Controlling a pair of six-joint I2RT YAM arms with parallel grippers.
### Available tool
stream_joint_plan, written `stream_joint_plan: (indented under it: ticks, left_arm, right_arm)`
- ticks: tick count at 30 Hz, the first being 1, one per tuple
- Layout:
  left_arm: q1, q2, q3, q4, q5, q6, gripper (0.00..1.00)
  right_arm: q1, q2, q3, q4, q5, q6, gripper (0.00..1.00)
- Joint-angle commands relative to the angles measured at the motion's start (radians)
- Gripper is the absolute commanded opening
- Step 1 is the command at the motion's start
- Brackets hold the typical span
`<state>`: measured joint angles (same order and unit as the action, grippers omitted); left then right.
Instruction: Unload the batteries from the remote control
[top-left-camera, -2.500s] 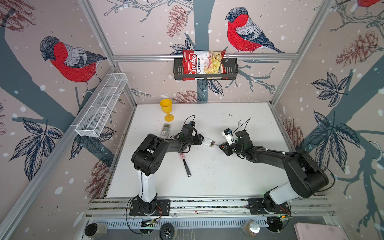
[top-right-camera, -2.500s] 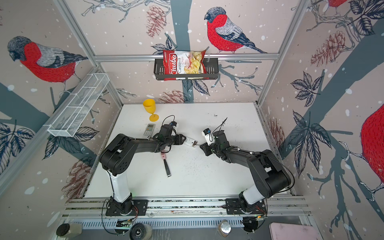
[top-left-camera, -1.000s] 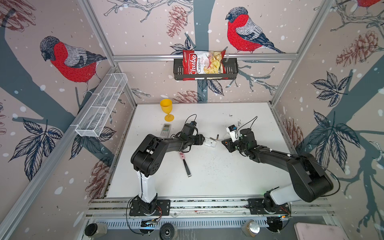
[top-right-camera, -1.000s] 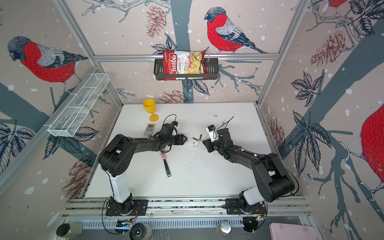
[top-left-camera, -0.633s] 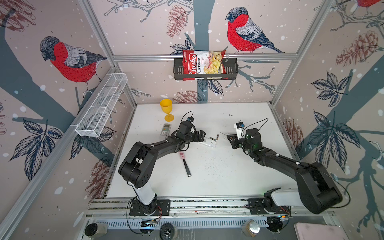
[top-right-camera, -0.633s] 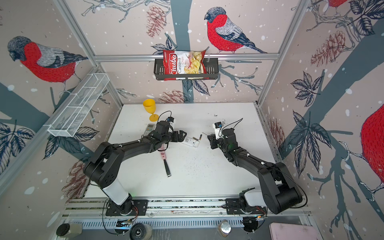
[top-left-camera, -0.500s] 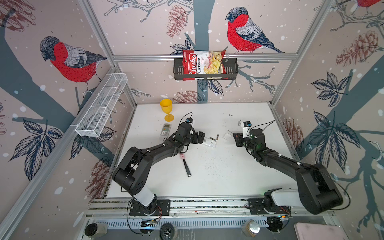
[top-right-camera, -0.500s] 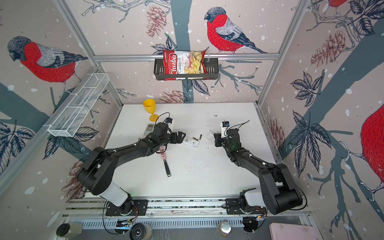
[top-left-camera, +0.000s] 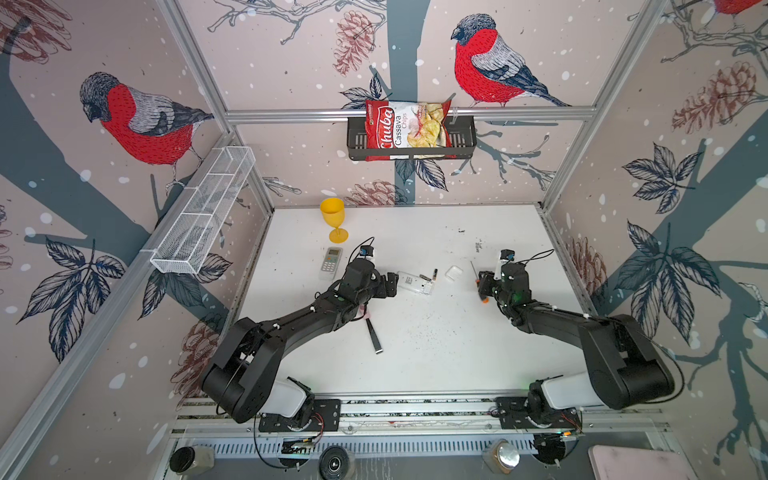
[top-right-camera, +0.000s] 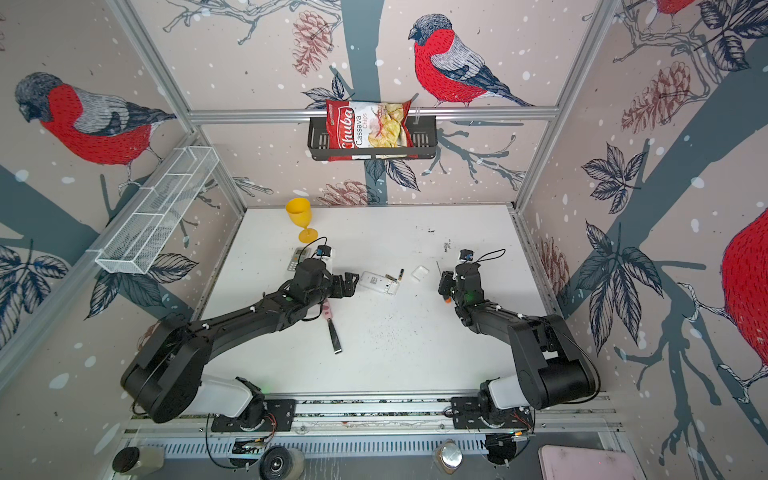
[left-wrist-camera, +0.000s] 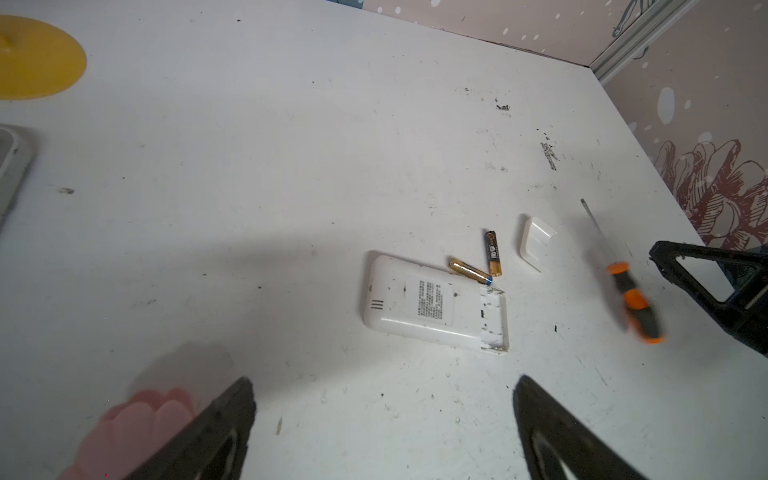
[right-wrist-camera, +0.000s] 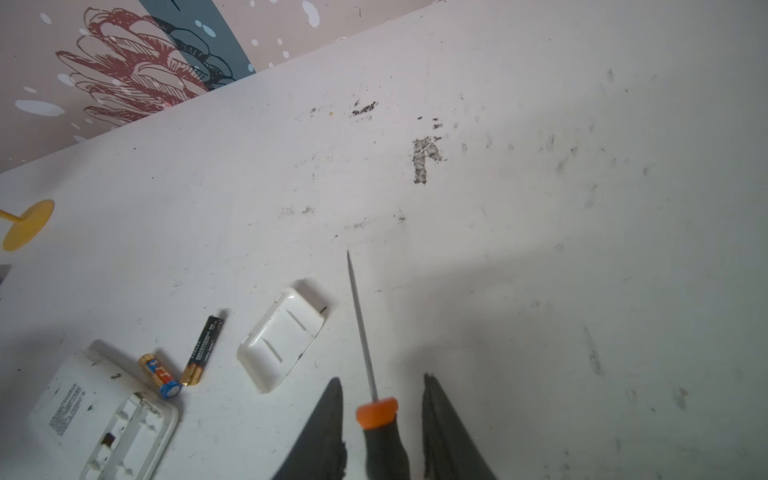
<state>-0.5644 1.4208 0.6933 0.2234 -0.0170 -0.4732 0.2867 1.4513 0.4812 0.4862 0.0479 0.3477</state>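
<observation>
Both arms have drawn back from the remote (left-wrist-camera: 432, 309) since the earlier frames. Two batteries (left-wrist-camera: 493, 254) lie on the table (left-wrist-camera: 249, 166) just beside its open end, the remote between them and my left gripper (left-wrist-camera: 384, 382), whose jaws stand wide and empty. One cover (right-wrist-camera: 282, 338) lies nearby. My right gripper's (right-wrist-camera: 382, 378) jaws loosely bracket one screwdriver (right-wrist-camera: 376, 411) handle, gaps either side.

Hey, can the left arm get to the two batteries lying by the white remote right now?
Probably yes. The left gripper is open and empty, and only the flat remote lies between it and the batteries; nothing covers them.
</observation>
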Motion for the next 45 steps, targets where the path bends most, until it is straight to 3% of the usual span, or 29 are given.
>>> stream_joint_plan:
  ticks: [1, 11, 18, 23, 29, 39, 45]
  left_arm:
    - [0.002, -0.017, -0.014, -0.013, -0.056, -0.038, 0.96]
    - [0.023, -0.056, -0.001, -0.055, -0.165, -0.026, 0.96]
    - [0.113, -0.009, 0.067, -0.201, -0.179, -0.023, 0.96]
    - [0.173, 0.015, 0.132, -0.289, -0.196, 0.037, 0.96]
    - [0.232, 0.073, 0.286, -0.455, -0.209, 0.111, 0.95]
    - [0.329, 0.293, 0.535, -0.644, -0.145, 0.301, 0.95]
    - [0.368, 0.414, 0.606, -0.696, -0.103, 0.392, 0.93]
  right_arm:
    - [0.011, 0.023, 0.012, 0.049, 0.018, 0.017, 0.37]
    - [0.022, 0.036, 0.021, 0.045, 0.009, 0.011, 0.39]
    - [0.027, 0.018, 0.023, 0.043, -0.010, 0.009, 0.50]
    - [0.039, -0.014, 0.033, 0.018, -0.020, 0.014, 0.74]
    - [0.058, -0.059, 0.003, 0.062, -0.063, 0.057, 0.90]
    - [0.078, -0.186, -0.031, 0.107, -0.145, 0.118, 0.96]
    - [0.105, -0.263, -0.070, 0.176, -0.197, 0.163, 0.97]
